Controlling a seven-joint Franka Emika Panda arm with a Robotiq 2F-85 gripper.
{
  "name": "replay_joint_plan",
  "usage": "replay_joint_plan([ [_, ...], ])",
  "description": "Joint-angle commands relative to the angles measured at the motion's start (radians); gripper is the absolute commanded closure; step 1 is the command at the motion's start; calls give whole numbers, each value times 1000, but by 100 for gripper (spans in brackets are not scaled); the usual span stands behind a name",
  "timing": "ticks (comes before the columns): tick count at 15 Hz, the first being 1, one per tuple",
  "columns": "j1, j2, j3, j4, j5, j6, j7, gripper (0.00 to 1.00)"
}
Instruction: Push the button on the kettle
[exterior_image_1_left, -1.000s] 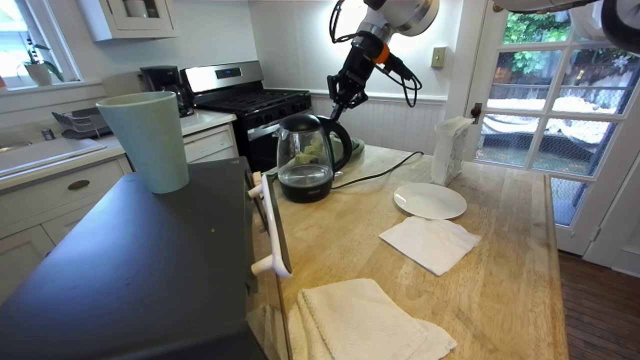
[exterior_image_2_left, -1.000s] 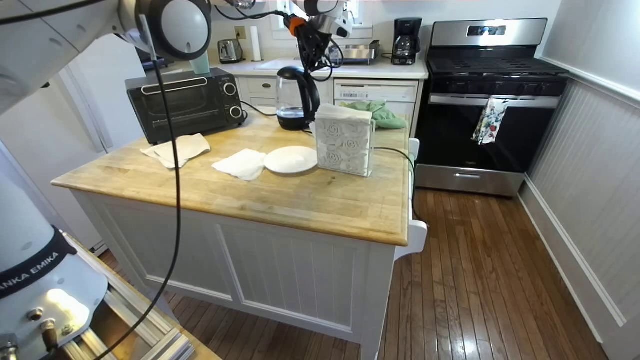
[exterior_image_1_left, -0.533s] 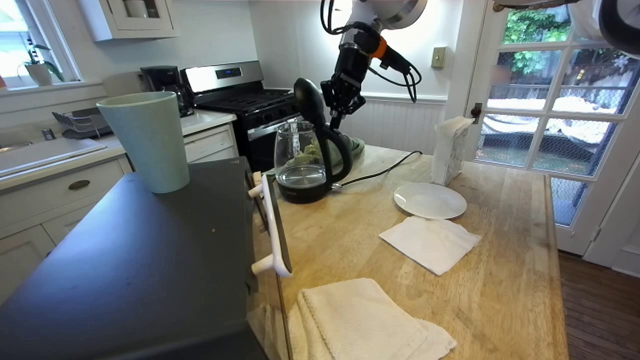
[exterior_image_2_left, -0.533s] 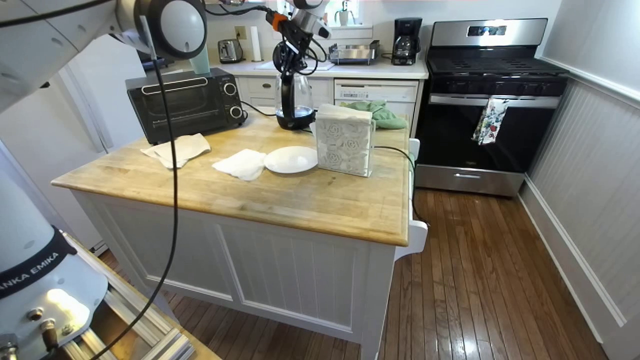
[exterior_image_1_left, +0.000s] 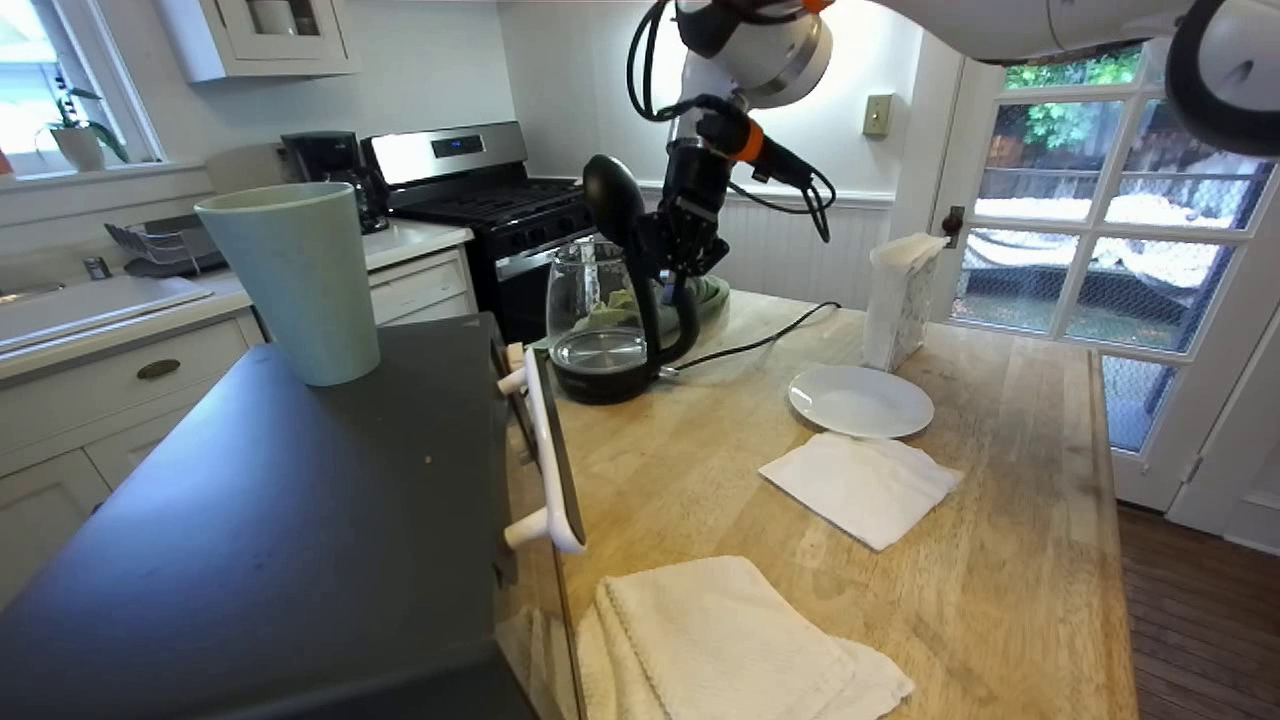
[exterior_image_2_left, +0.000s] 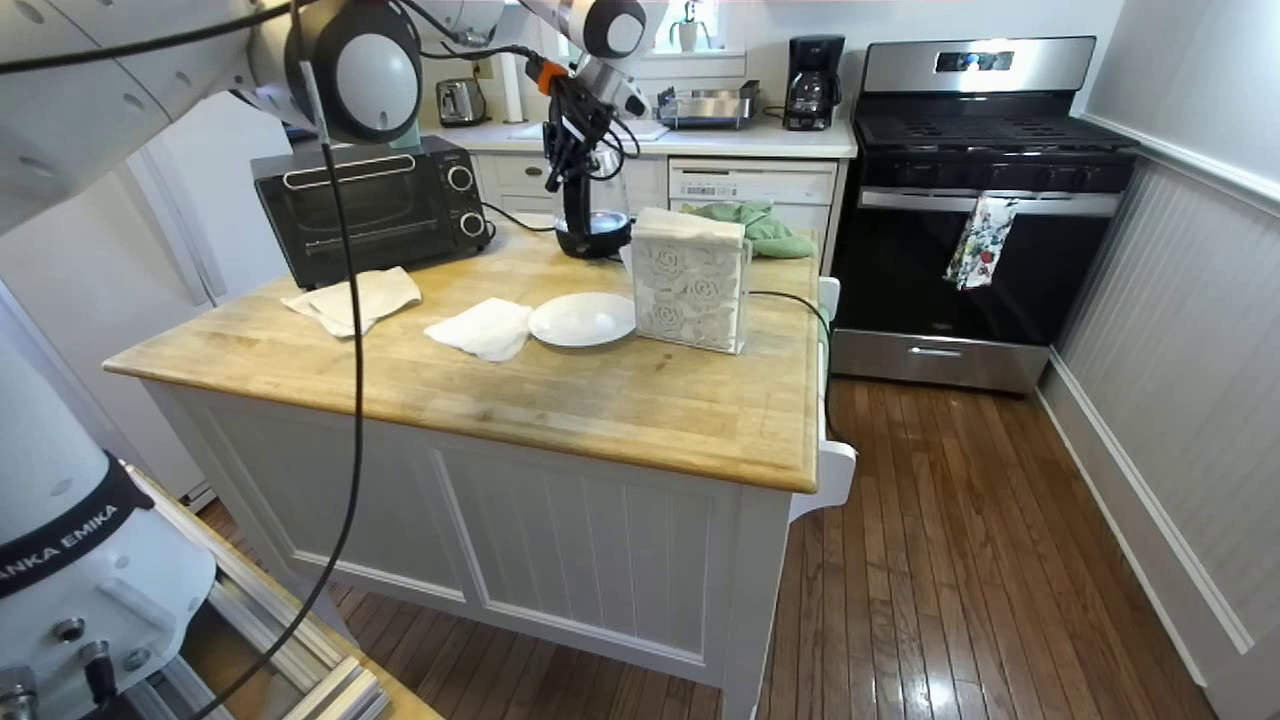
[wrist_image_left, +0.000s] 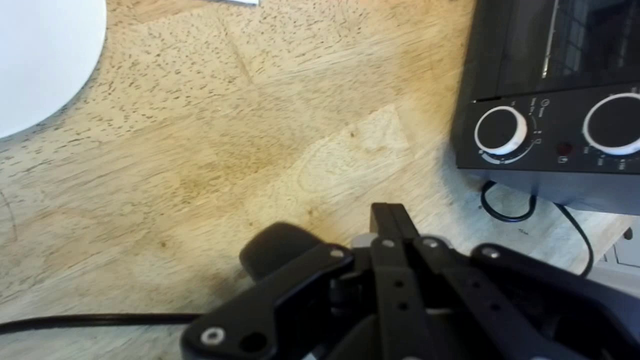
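One clear-glass electric kettle (exterior_image_1_left: 598, 325) stands on the wooden surface (exterior_image_1_left: 680, 480), between the toaster oven (exterior_image_2_left: 365, 215) and the crumpled green cloth (exterior_image_2_left: 765, 230), its black lid (exterior_image_1_left: 612, 200) raised upright. The pincer (wrist_image_left: 389, 205), its fingers (wrist_image_left: 382, 220) closed together, points down at the black handle (exterior_image_1_left: 687, 322); whether it touches, I cannot tell. Farther out, a white plate (exterior_image_2_left: 583, 320) lies between a white napkin (exterior_image_2_left: 485, 330) and the rose-patterned napkin holder (exterior_image_2_left: 688, 285).

White arm (exterior_image_2_left: 150, 105), black-ringed joints (exterior_image_2_left: 374, 80), loads of black cable (exterior_image_2_left: 358, 400), orange collar (exterior_image_1_left: 747, 141), "ANKA EMIKA" base band (exterior_image_2_left: 68, 538), silver-screwed black gripper (wrist_image_left: 390, 214).
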Motion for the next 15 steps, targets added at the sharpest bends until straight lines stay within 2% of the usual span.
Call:
replay_joint_plan([
  [1, -24, 56, -1, 50, 12, 39, 16, 100],
  [6, -90, 26, 0, 28, 28, 80, 29, 100],
  [14, -209, -61, 20, 8, 60, 50, 0, 100],
  [15, -226, -80, 21, 4, 65, 50, -16, 74],
])
